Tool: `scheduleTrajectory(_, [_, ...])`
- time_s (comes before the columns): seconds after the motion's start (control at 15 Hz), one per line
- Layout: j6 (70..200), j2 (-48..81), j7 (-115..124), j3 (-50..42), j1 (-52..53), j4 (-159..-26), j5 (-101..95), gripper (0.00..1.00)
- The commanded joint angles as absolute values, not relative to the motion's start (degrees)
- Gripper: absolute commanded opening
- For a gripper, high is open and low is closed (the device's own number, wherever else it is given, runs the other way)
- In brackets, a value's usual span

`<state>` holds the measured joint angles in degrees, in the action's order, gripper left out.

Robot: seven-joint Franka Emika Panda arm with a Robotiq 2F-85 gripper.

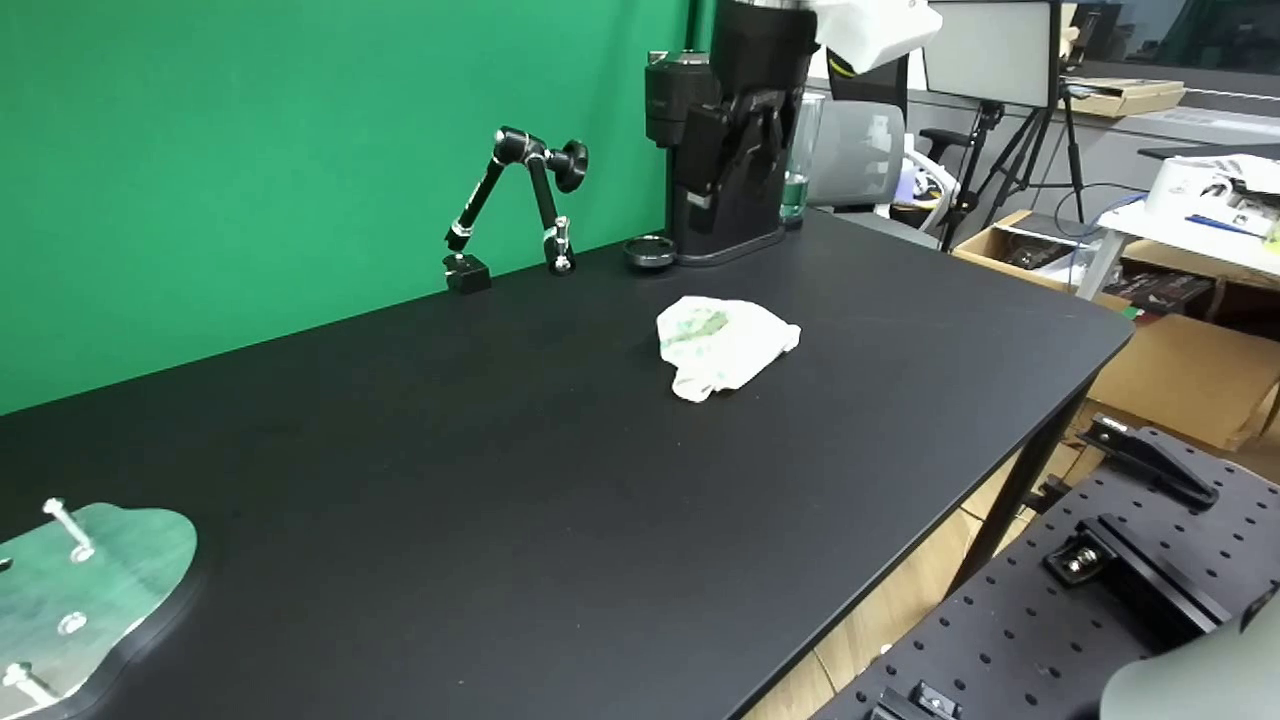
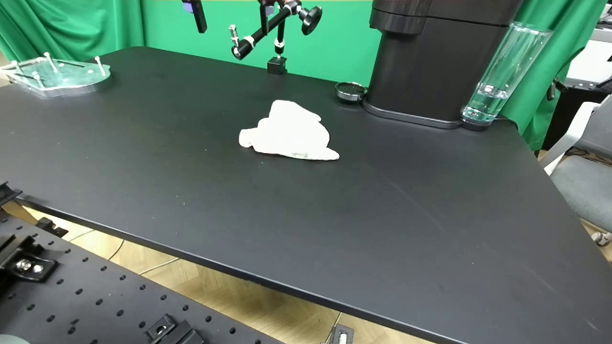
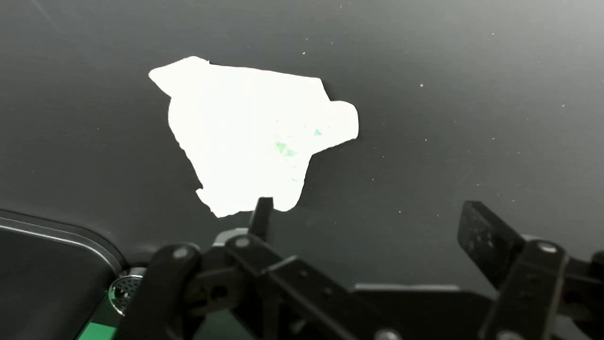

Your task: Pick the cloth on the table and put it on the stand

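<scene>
Looks like a robotics lab w/ some ofc. furniture mixed in. Main clues: robot claw (image 3: 368, 205) above a blk. bench (image 2: 334, 229), plus a perforated mtg. plate (image 2: 112, 291) alongside w/ clamps (image 1: 1078, 560) bolted on. Green backdrop (image 1: 250, 180) behind the bench in both exterior views, w/ a gathered green curtain (image 2: 76, 28) in an exterior view. Jointed mtg. arm (image 1: 515, 147) at the back edge; lt. panel (image 1: 990, 50) & tripod (image 1: 1074, 165) in bkgd. Also cardboard boxes (image 1: 1180, 380) nr. a white side table (image 1: 1150, 228) w/ misc. clutter, a gray ofc. chair (image 2: 581, 186), and a coffee-machine-type appliance (image 2: 430, 76) w/ clear tank (image 2: 507, 71).
</scene>
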<state>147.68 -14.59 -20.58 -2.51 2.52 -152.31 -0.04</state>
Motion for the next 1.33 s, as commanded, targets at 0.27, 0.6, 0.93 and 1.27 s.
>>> scheduleTrajectory(0.27, [146.77, -13.19, -19.84, -2.95, 2.25, -151.54, -0.37, 1.0])
scheduleTrajectory(0.6, [151.96, -5.33, -20.96, -6.14, 0.41, -150.52, 3.59, 1.0])
scheduleTrajectory(0.93, [166.46, 3.35, -16.95, -5.88, -2.59, -148.99, -0.17, 1.0])
scheduleTrajectory(1.27, [171.48, 11.57, -12.99, -7.03, -2.78, -144.27, -7.69, 1.0])
